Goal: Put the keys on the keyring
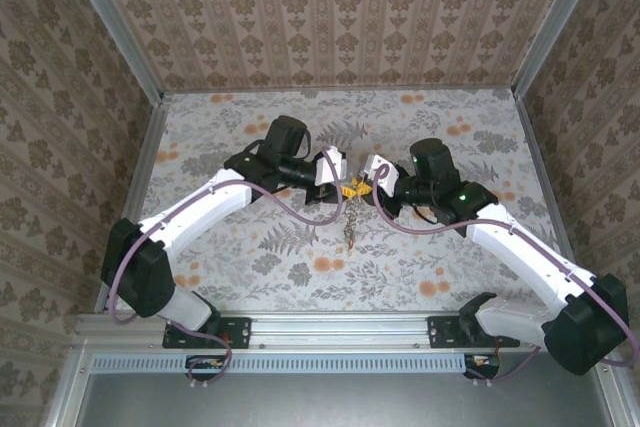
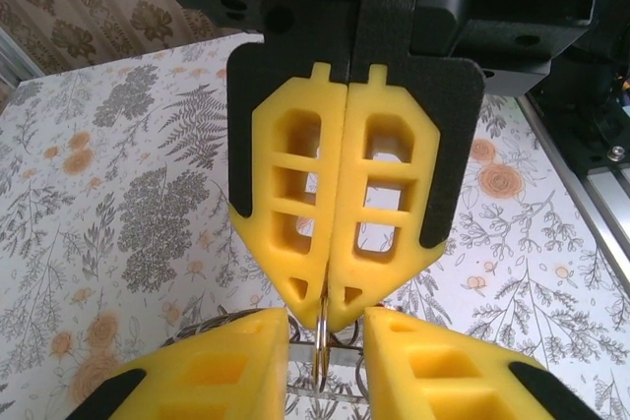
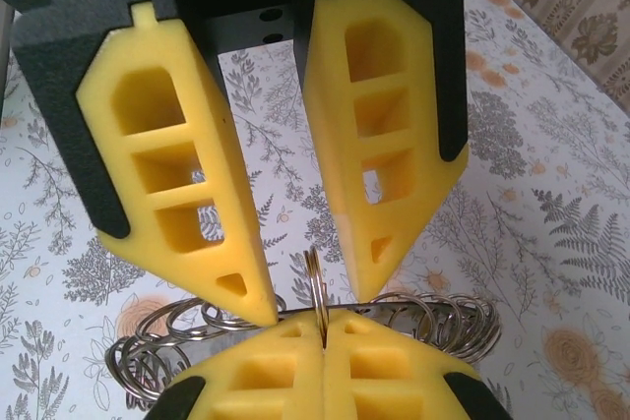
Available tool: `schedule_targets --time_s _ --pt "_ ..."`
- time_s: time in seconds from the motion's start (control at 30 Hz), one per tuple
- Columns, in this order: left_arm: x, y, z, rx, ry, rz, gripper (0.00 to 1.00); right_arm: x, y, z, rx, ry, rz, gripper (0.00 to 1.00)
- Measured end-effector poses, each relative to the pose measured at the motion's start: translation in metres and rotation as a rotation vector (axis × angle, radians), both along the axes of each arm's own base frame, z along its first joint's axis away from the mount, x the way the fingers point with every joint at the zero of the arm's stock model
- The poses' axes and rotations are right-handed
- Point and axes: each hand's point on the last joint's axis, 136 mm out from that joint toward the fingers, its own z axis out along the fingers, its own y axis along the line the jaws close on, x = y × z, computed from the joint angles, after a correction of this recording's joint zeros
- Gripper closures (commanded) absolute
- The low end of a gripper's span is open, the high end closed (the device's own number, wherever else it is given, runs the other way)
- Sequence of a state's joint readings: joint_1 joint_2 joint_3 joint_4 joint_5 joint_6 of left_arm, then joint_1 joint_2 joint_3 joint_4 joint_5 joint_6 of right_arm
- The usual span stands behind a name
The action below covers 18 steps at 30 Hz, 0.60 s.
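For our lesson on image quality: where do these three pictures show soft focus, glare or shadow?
Top view: even light, faint shadows on the table. Left wrist view: the left gripper, nearest the lens, looks soft. Right wrist view: the ring glints in the right gripper.

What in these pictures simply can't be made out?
- Top view: the dangling bundle is too small to tell keys from chain.
- Left wrist view: the thin ring has its top hidden in the shut right hand.
- Right wrist view: the chain of rings is partly hidden behind that hand.
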State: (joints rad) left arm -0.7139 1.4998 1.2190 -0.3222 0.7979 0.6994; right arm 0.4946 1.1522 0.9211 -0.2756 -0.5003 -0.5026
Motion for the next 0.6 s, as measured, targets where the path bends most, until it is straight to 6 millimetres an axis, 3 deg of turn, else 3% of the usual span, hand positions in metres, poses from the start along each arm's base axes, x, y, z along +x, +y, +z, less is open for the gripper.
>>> schedule_targets --time_s 0.2,0.33,0.47,0.6 --pt "0.0 0.0019 -0.0055 0.027 0.001 0.003 0.86 -0.0017 0.0011 -0.0006 -0.003 0.004 0.005 1.0" --pt "-0.0018 0.0008 -0.0049 0.035 -0.007 -0.007 1.0 -0.0022 0.0003 -0.0006 -0.008 0.01 0.002 1.0" --pt "-0.0016 0.0006 -0.0051 0.036 -0.008 -0.008 1.0 -0.0017 -0.0001 -0.0007 -0.01 0.008 -0.001 0.99" --pt "0.0005 0.0005 -0.0012 0.012 0.002 -0.007 1.0 0.0002 -0.0006 0.0014 -0.003 -0.012 -0.009 0.91"
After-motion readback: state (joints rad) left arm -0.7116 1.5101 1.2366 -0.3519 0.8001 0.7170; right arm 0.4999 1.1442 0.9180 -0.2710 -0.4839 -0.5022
